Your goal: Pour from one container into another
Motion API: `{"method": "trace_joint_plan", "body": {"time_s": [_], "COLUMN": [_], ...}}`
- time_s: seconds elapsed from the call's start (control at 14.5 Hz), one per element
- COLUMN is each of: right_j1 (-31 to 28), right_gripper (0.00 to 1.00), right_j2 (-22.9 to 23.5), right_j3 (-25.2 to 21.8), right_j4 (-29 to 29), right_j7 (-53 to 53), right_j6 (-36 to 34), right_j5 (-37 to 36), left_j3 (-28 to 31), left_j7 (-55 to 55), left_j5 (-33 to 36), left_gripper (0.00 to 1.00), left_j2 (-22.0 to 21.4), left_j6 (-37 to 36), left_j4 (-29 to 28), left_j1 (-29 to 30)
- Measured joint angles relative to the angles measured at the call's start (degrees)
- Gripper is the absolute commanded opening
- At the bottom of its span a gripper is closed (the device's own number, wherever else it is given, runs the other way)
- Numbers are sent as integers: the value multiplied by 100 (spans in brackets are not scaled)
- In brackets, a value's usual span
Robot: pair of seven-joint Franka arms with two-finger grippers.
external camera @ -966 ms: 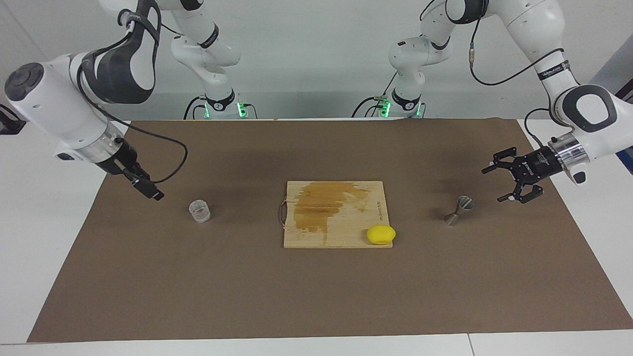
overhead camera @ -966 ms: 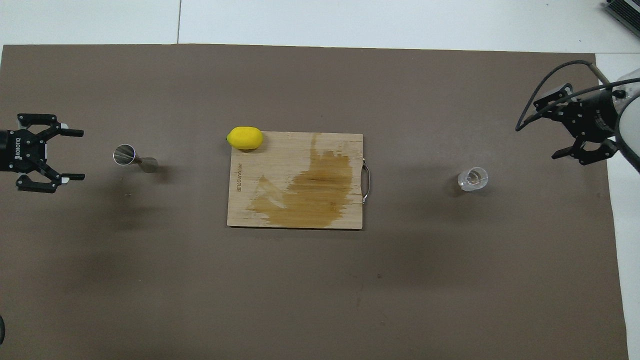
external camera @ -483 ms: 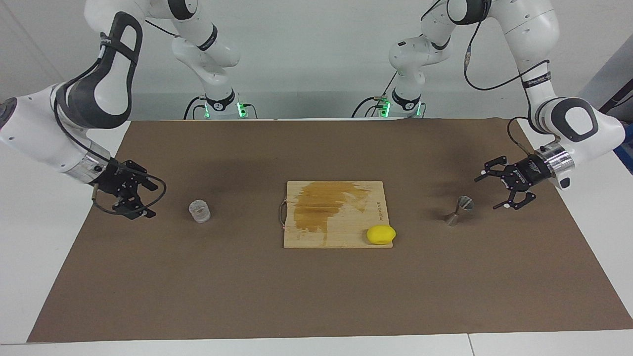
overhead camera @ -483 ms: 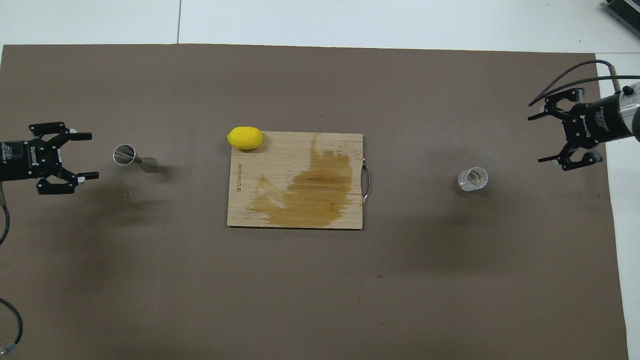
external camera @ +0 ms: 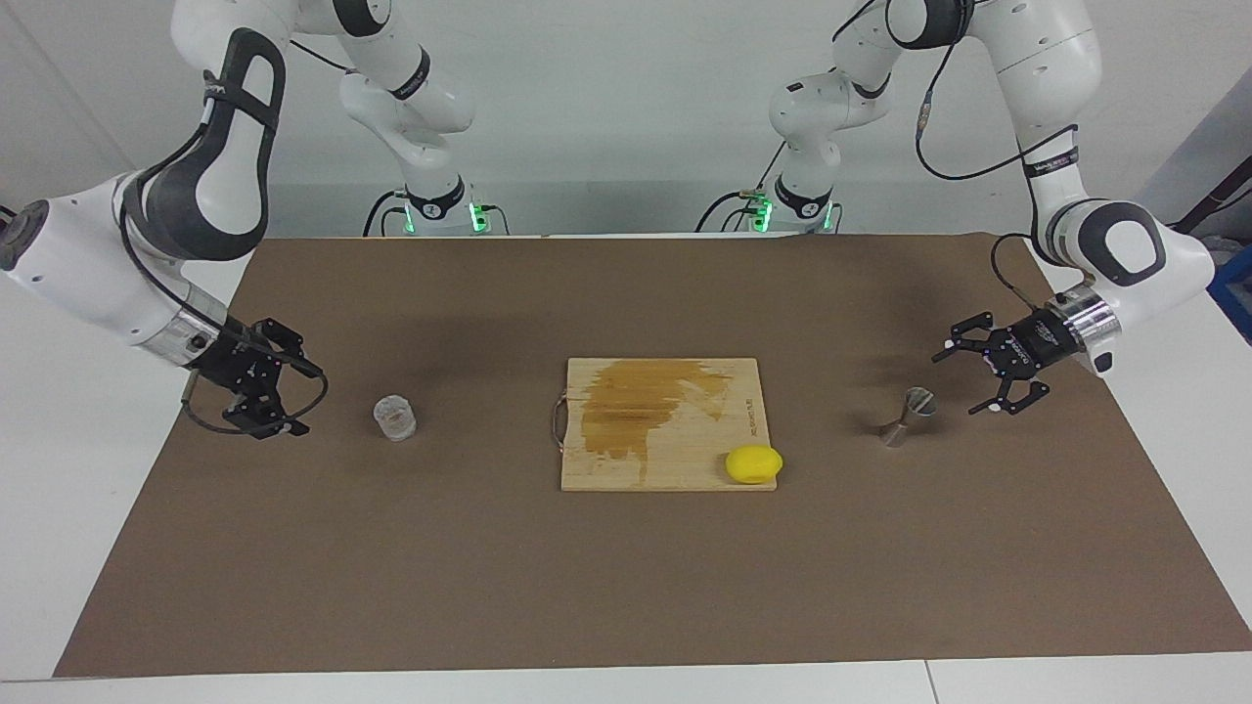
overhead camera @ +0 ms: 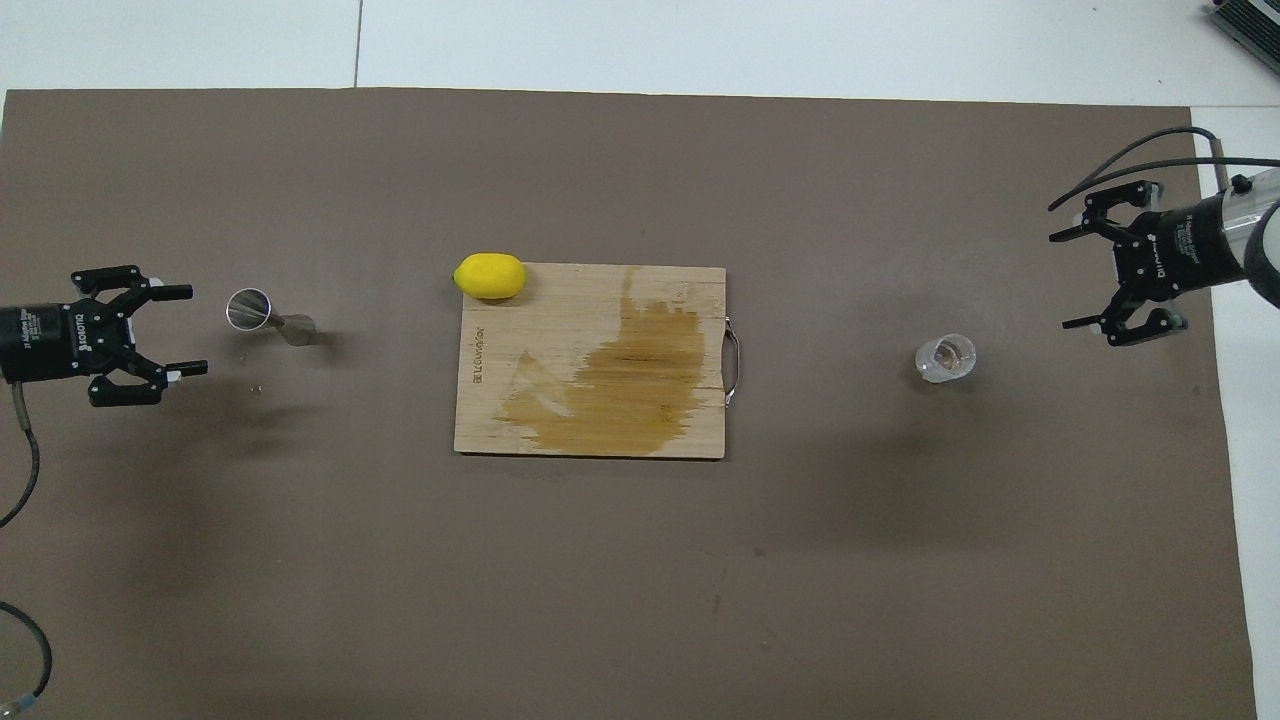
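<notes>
Two grippers are waiting beside cup and jigger.
Left gripper (external camera: 963,380) is hanging wide near jigger (external camera: 908,417); right gripper (external camera: 298,396), wide, near cup (external camera: 395,418).

Matt brown paper-like mat (external camera: 626,587) over smooth white worktop (overhead camera: 700,40). Pale wooden board (external camera: 675,460), grained, darkly stained, thin metal handle. Clear thick-walled glass cup (external camera: 395,417). Silver-grey metal jigger (external camera: 908,415), satin sheen. Smooth yellow lemon (external camera: 753,463), slightly glossy. Matt black hands on glossy white plastic arm shells.
</notes>
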Motion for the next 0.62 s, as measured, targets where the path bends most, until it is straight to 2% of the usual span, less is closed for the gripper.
{"method": "trace_joint_plan", "body": {"time_s": [0.62], "right_j1": [62], "right_gripper": [99], "right_j2": [-60], "right_j3": [27], "right_j4": [-156], "right_j7": [-27], "right_j6": [-14], "right_j5": [102], "left_j3": [-6], "left_j7": [17], "left_j5": [-41], "left_gripper": [100], "left_j2": [-94], "left_j6": [91], "left_j4": [-166], "left_j1": [1]}}
